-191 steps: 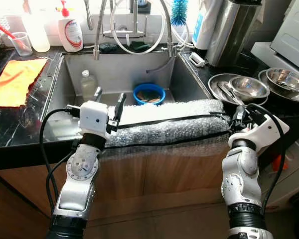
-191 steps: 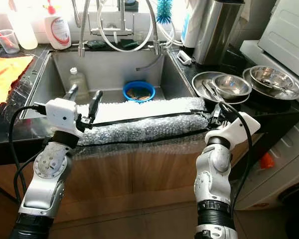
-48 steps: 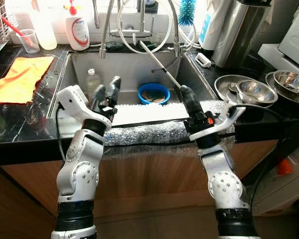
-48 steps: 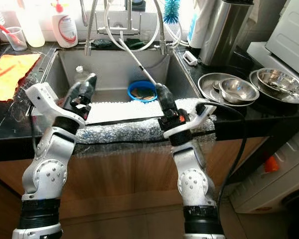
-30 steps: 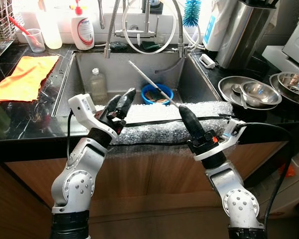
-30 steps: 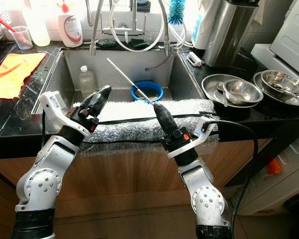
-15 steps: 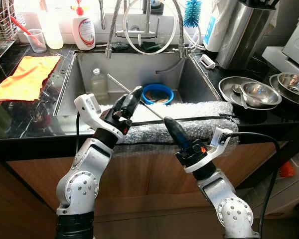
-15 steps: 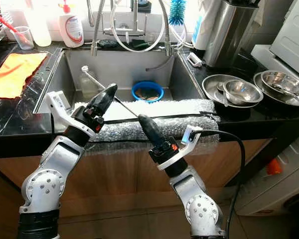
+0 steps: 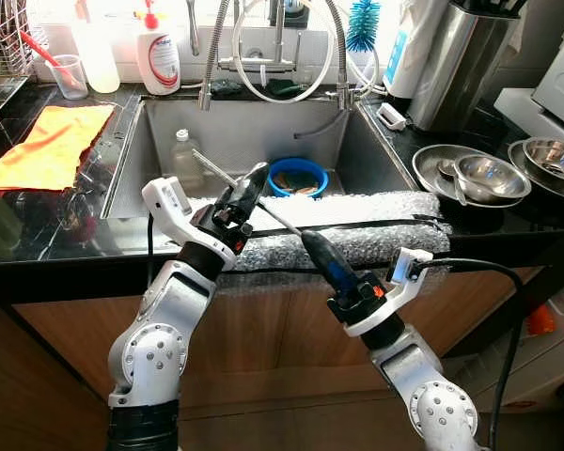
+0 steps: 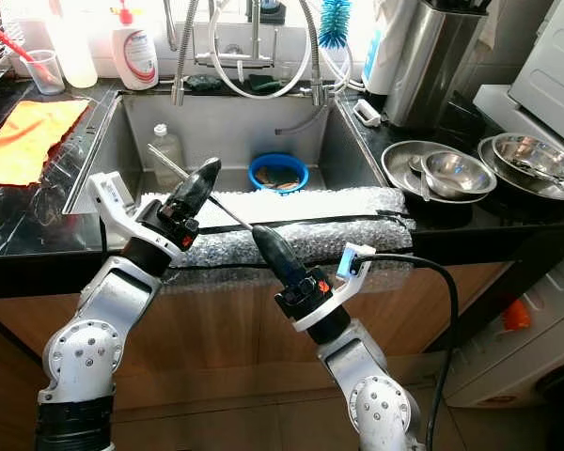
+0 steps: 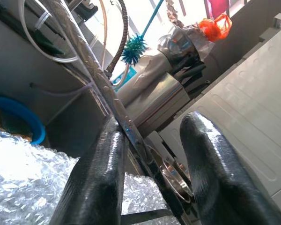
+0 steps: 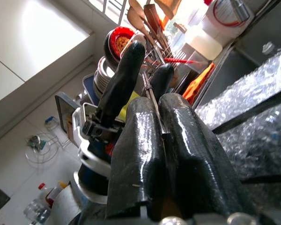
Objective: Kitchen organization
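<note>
Rod: one thin metal rod [image 9: 263, 209] slants over the sink's [image 9: 141, 141] front edge, above the bubble wrap [image 9: 376, 230] padding that edge.
Right gripper: the right gripper [image 9: 312, 250] has its fingers pressed together on the rod's near end.
Left gripper: the left gripper [image 9: 247, 183] has its fingers spread, one on each side of the rod; one finger [image 11: 96, 178] touches it.
Sink: one blue bowl [image 9: 297, 176], one bottle [image 9: 181, 155].
Right counter: two steel bowls [image 9: 484, 176], each in a wider steel dish.
Left counter: one orange cloth [image 9: 42, 146].
</note>
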`<state>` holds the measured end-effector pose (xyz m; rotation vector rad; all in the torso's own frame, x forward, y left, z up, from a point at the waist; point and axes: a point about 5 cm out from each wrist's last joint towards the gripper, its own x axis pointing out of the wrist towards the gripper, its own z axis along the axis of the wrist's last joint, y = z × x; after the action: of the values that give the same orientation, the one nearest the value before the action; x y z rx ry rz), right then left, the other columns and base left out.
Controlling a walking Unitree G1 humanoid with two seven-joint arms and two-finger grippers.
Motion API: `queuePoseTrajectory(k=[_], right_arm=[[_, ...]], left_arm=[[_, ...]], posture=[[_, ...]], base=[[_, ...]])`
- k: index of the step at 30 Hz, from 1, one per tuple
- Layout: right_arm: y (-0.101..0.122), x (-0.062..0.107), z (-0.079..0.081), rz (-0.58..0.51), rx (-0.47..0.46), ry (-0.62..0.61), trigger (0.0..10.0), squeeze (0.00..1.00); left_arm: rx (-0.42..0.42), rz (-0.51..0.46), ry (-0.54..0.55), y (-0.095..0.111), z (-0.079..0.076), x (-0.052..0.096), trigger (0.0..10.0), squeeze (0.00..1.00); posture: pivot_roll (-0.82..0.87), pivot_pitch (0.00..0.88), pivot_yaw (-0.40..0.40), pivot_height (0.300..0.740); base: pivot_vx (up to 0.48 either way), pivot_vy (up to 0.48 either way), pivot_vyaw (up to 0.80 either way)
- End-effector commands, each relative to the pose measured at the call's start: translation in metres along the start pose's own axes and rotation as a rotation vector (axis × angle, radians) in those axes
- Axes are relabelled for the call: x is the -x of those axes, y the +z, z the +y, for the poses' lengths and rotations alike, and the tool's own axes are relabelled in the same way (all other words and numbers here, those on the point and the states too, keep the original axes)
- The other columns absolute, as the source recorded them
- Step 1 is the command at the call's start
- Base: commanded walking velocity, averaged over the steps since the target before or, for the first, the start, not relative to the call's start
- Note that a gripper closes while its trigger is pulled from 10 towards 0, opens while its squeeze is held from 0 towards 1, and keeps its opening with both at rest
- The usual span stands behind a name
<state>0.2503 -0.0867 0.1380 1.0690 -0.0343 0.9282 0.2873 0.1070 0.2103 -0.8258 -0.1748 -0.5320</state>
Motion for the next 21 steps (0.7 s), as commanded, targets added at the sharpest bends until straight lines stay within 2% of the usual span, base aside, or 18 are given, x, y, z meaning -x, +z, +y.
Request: queuePoseTrajectory(k=[1,7,12,16,19,21], right_arm=[[0.000,-0.003,0.008,0.009,0.008,0.043,10.0,0.00],[0.001,-0.003,0.007,0.008,0.013,0.038,10.0,0.00],[0.002,-0.003,0.007,0.006,0.024,0.038,10.0,0.00],[0.002,-0.002,0.007,0.007,0.039,0.043,10.0,0.00],[0.002,-0.002,0.008,0.010,0.047,0.048,10.0,0.00],[0.001,-0.003,0.008,0.016,0.064,0.050,10.0,0.00]], left_arm=[[0.009,0.000,-0.025,0.000,-0.006,0.000,0.0,0.00],[0.013,-0.010,-0.021,0.002,-0.006,-0.001,0.0,0.00],[0.047,-0.027,-0.016,0.004,-0.007,-0.002,0.0,0.00],[0.154,-0.090,-0.004,0.013,-0.007,-0.003,0.0,0.00],[0.149,-0.101,-0.014,0.017,-0.009,-0.005,0.0,0.00],[0.118,-0.087,-0.019,0.016,-0.010,-0.005,0.0,0.00]], posture=[[0.03,0.000,-0.075,0.740],[0.03,0.000,-0.076,0.740],[0.03,0.000,-0.076,0.740],[0.03,0.000,-0.075,0.740],[0.03,0.000,-0.076,0.740],[0.03,0.000,-0.076,0.740]], base=[[0.000,0.000,0.00],[0.000,0.000,0.00],[0.000,0.000,0.00],[0.000,0.000,0.00],[0.000,0.000,0.00],[0.000,0.000,0.00]])
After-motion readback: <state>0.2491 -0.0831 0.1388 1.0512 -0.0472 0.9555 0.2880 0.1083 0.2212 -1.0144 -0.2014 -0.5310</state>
